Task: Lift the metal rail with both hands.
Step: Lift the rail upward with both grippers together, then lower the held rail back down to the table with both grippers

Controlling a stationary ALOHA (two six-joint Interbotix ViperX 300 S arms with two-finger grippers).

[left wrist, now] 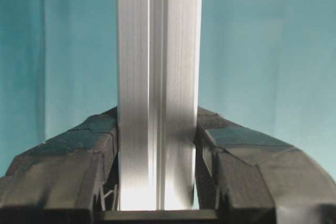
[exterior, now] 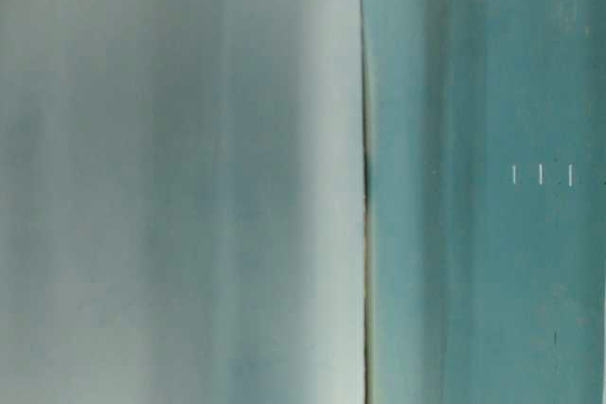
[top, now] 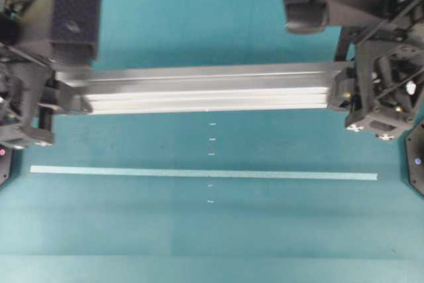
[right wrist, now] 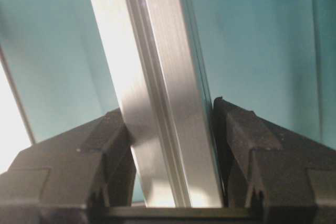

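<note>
The metal rail [top: 199, 89], a long silver grooved bar, lies level across the overhead view between both arms. My left gripper [top: 66, 95] is shut on its left end. In the left wrist view the rail [left wrist: 157, 77] runs straight out between the black fingers [left wrist: 100, 145], which press both its sides, with my left gripper [left wrist: 157, 118] centred on it. My right gripper [top: 341, 89] is shut on the right end. In the right wrist view the rail [right wrist: 152, 66] slants up to the left between the jaws of my right gripper [right wrist: 168, 107].
A thin pale-teal tape strip [top: 199, 173] lies on the teal table [top: 212, 236] in front of the rail, crossed by a column of small white marks [top: 211, 139]. The table-level view shows only a blurred pale surface [exterior: 180, 177] beside teal.
</note>
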